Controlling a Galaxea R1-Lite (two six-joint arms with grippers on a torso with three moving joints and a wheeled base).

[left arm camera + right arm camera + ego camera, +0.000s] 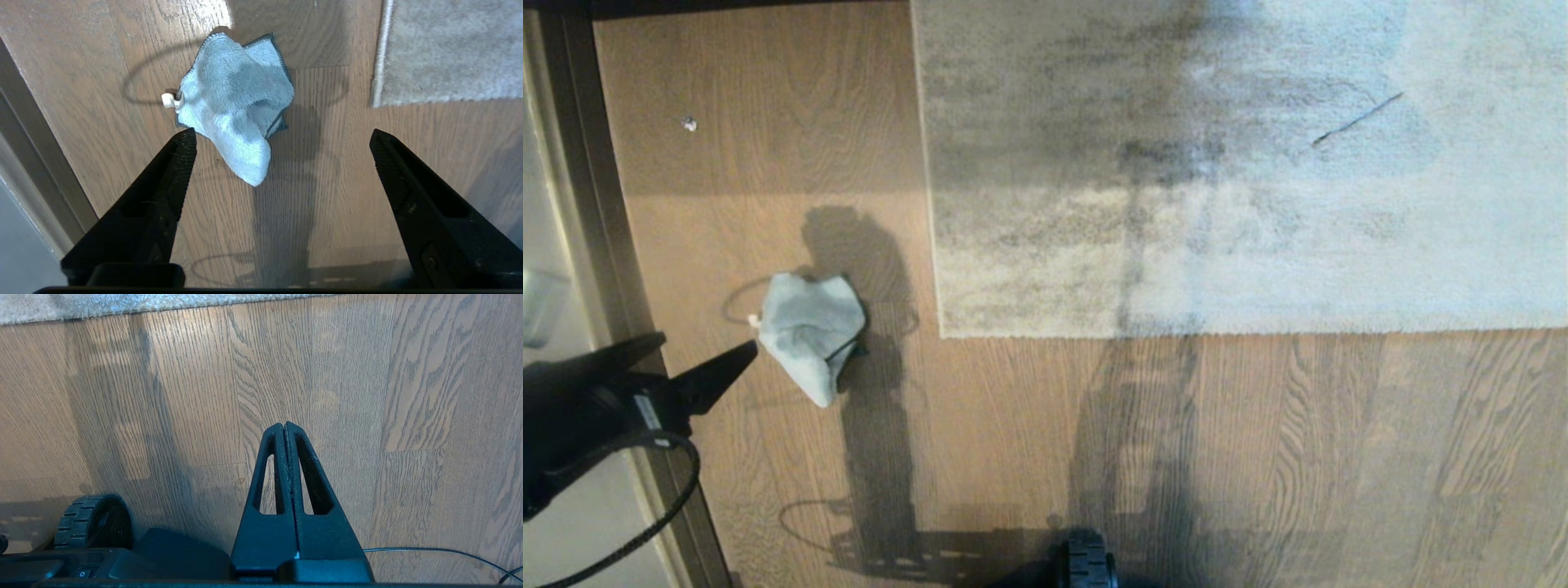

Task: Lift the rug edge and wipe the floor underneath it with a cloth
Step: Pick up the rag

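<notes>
The cloth (810, 333) lies crumpled on the floor (1029, 457), just off the rug edge (935, 245) corner, its long axis running toward the left gripper (704, 345), whose 2 fingers are spread, empty. Right gripper (284, 425): fingers pressed together, near the cut-off wheel (92, 522).

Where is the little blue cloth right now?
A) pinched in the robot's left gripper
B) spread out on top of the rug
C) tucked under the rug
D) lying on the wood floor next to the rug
D: the cloth lies crumpled on the bare floor, apart from the rug edge, and the left gripper is open with nothing between its fingers.
</notes>
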